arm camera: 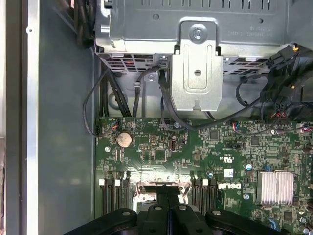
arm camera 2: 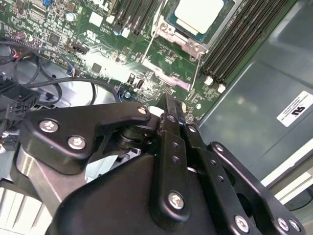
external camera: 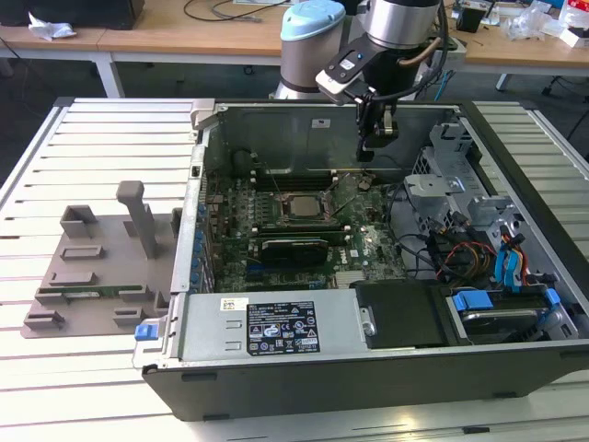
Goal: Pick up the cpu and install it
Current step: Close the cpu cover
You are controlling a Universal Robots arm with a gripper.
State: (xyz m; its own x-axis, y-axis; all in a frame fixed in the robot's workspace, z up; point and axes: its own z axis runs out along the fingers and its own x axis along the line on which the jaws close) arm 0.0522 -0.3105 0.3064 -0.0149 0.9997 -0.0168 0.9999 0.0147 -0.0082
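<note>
Bright even light; glare on the motherboard

**Robotics laboratory: computer-assembly work cell**

A robot arm stands at the rear edge of a slatted aluminium surface. An open desktop computer case lies on its side on this surface. Inside it are the green motherboard, the cpu in its socket, the power supply and bundled wiring. A grey plastic fixture tray lies just beside the case, at the exterior view's left. Wooden benches behind the cell carry loose cables. In the first wrist view, a sheet-metal drive cage borders the board.
</note>
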